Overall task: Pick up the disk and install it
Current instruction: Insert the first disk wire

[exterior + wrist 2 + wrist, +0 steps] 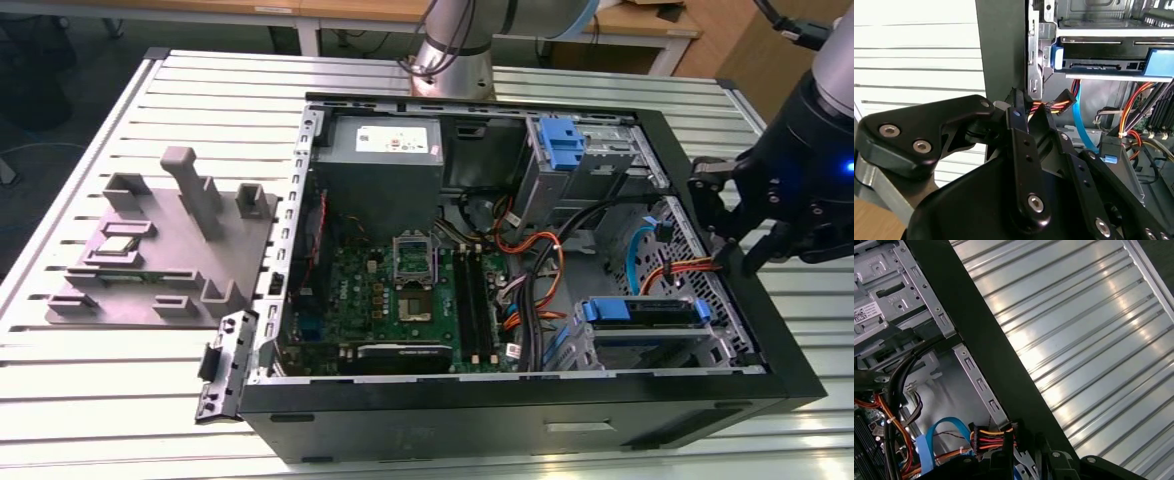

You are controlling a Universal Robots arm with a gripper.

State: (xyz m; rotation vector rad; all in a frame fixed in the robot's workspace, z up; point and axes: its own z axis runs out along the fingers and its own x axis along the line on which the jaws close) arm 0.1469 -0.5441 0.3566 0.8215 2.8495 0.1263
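Black robot gripper (742,238) hangs over the wall of the open black computer case (534,415), on the exterior view's right. Its jaws are part open. A black plug with orange, yellow and red wires (1054,106) lies just beside its tip. The silver disk in its blue carrier (641,312) sits in the drive cage with its label hidden.

Open computer case (507,405), grey power supply (383,150), grey fixture (167,245), slatted table (107,400)

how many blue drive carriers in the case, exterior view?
2. The upper carrier sits in the bay to the exterior view's right of the grey power supply. The lower carrier sits in the drive cage nearer the camera. Others may be hidden under cables.
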